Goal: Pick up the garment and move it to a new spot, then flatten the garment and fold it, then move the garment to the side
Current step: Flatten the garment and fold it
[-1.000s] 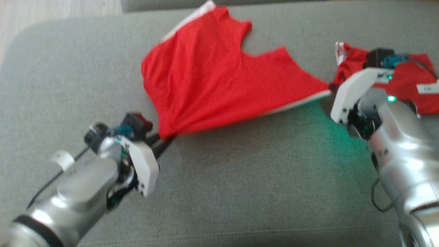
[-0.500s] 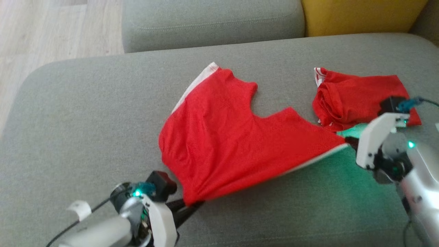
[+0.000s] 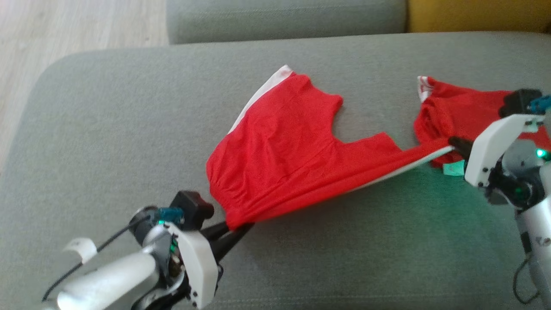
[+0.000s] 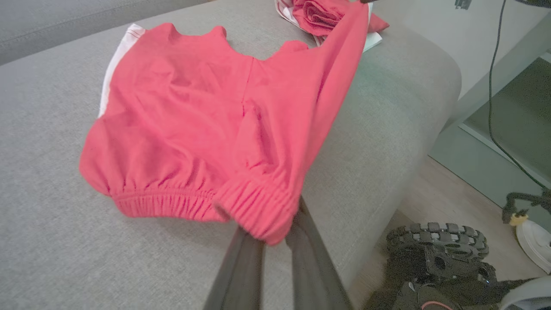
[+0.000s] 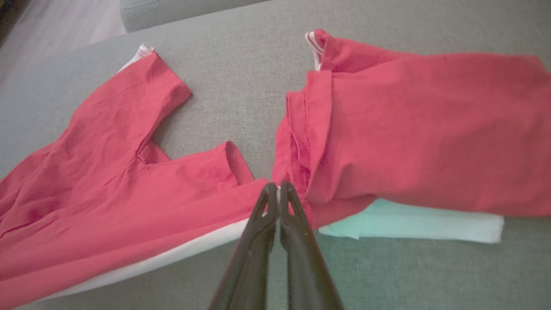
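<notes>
The garment is a pair of red shorts with white side stripes, lying on the grey sofa cushion. My left gripper is shut on the elastic waistband corner at the near left. My right gripper is shut on the hem corner of one leg, lifting that edge taut off the cushion. The far leg and most of the cloth still rest on the cushion.
A second red garment lies folded at the right over a white piece, right beside my right gripper. A yellow cushion and another grey cushion sit behind. Wooden floor lies far left. The sofa edge drops off to the right of the left wrist view.
The camera has shifted between frames. The near edge of the shorts is now pulled tighter between the two grippers, and the right gripper has risen beside the folded garment.
</notes>
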### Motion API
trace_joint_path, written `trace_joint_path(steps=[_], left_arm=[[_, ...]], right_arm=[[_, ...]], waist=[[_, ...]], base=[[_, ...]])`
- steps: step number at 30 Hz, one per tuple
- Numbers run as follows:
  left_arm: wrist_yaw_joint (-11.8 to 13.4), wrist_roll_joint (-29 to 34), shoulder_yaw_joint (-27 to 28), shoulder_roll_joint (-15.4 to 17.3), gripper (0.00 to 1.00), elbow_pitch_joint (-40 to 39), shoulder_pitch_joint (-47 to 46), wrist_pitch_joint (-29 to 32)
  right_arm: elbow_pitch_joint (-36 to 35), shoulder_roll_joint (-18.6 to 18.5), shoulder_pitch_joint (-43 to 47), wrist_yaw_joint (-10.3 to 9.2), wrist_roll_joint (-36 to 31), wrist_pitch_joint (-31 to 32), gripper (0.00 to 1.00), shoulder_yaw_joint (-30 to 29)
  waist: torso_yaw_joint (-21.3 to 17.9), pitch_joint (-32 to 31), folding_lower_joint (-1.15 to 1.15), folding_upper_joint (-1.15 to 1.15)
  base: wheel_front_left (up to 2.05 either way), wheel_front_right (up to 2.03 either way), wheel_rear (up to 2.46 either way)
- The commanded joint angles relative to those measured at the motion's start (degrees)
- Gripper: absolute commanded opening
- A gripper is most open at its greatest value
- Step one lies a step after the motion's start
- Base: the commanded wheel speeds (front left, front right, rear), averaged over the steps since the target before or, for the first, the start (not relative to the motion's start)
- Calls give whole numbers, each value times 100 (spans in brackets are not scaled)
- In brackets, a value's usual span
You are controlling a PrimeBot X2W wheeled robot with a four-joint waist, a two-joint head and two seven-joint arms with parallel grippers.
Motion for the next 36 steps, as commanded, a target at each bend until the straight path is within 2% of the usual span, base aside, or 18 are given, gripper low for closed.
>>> trace_joint_path(steps=[1,8,16,24,36], left_arm=[[27,-44,300,244,0,-113,-349,-62],[-45,-66,418,95,0,-9,-567,-150],[-235,-40,458,-227,0,316,-860,-240],[-430,67,438,-662,0,730,-1146,-414],[-658,122,444,-1209,0,1293,-1514,-659]], right_arm=[[-248,-49,-336,11,-85,24,0,-53],[-478,158,-888,11,-517,279,0,-251],[-263,244,-1791,11,-922,332,0,-125],[418,290,-2617,11,-1266,86,0,156],[1610,419,-3642,11,-1626,-605,0,175]], waist=[[105,102,1,0],[484,464,1,0],[966,913,1,0],[1429,1304,1,0],[1950,1739,1,0]], base=[[0,0,0],[0,0,0],[0,0,0],[0,0,0],[0,0,0]])
